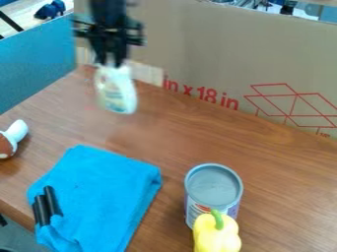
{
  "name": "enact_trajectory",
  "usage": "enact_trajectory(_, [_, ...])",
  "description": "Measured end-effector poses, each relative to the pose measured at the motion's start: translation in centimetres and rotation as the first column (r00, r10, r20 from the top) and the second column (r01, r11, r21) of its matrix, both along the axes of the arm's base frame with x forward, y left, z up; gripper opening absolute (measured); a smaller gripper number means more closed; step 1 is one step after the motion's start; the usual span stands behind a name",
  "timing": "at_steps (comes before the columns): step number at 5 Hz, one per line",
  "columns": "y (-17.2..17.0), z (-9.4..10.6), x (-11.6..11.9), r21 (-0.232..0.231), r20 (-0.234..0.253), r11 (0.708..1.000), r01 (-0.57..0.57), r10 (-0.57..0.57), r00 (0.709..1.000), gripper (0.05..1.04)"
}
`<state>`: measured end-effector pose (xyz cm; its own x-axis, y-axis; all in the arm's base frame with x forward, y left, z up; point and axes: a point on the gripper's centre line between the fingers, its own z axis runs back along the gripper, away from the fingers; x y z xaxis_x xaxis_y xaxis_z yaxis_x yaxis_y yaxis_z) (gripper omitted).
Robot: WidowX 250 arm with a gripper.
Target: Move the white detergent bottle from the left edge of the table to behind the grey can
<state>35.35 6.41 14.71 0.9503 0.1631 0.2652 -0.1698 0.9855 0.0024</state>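
Observation:
At the upper left, in front of the cardboard wall, my gripper (113, 60) hangs down and is shut on the top of a pale bottle (117, 89). The bottle is upright, slightly tilted and a little blurred, with green and yellow on its label. Below it at the front left lies a folded blue cloth (105, 192), with black handle-like pieces (46, 205) on its left part. A metal can (214, 189) stands to the right of the cloth, and a yellow pepper (217, 235) with a green stem is close in front of the can.
A white and brown object (15, 137) lies at the left edge of the wooden table (283, 172). Cardboard (211, 54) with red print walls off the back, and a blue panel (36, 64) borders the left side.

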Motion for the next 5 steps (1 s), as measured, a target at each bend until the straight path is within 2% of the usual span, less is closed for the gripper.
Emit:
enact_trajectory(1, [-5.4, -1.1, 1.7, -0.017, -0.010, 0.991, 0.135, -0.135, 0.991, 0.346])
enact_trajectory(2, [-7.7, -1.1, 2.1, -0.042, 0.019, 0.983, 0.178, -0.177, 0.984, 0.346])
enact_trajectory(3, [-8.8, -2.0, 1.7, -0.064, 0.011, 0.979, 0.194, -0.194, 0.981, 0.346])
enact_trajectory(5, [-8.5, -3.1, 1.5, -0.070, -0.002, 0.980, 0.189, -0.189, 0.982, 0.346])
